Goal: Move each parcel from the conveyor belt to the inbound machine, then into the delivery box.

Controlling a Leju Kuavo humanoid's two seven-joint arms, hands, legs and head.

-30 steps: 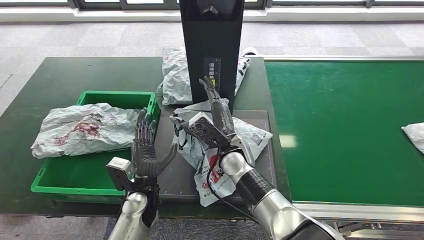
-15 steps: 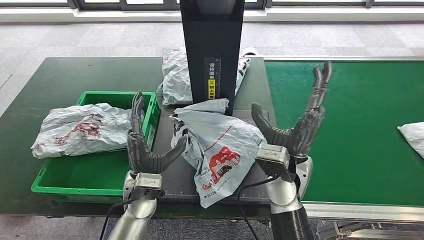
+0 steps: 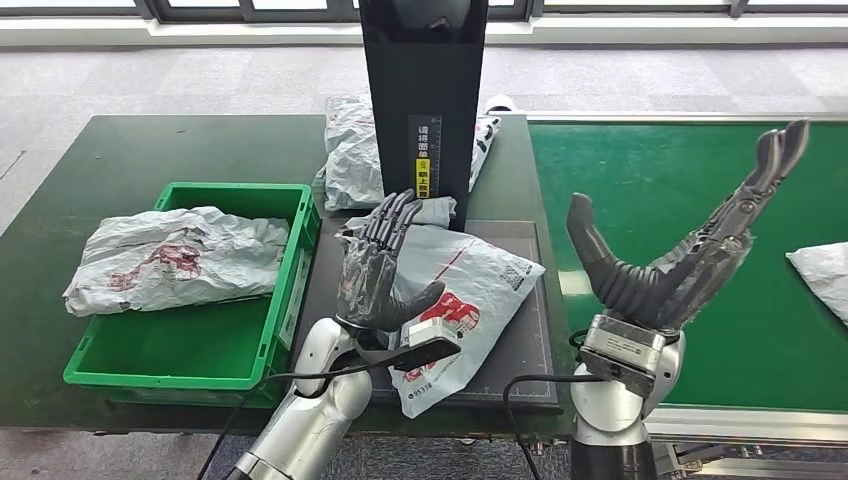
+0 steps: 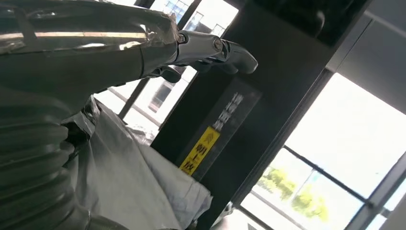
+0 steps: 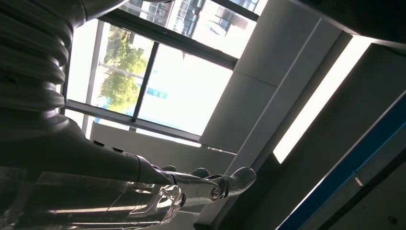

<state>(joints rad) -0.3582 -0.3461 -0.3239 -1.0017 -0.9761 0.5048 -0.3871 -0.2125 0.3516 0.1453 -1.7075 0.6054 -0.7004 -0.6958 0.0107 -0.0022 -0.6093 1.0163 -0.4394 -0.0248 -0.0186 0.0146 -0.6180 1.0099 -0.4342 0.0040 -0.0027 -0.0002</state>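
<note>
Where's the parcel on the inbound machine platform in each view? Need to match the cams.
Head view: the parcel lies on the dark platform at the foot of the black column, partly behind the raised left hand.
Left wrist view: the parcel is the crumpled grey plastic beside the hand's ribbed cover.
Right wrist view: not in it; the camera looks up at windows and ceiling.
Shared landmark: the yellow label on the column, from the left wrist.

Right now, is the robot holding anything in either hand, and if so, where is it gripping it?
Nothing is held. The left hand is open above the parcel, and the right hand is open and raised.
</note>
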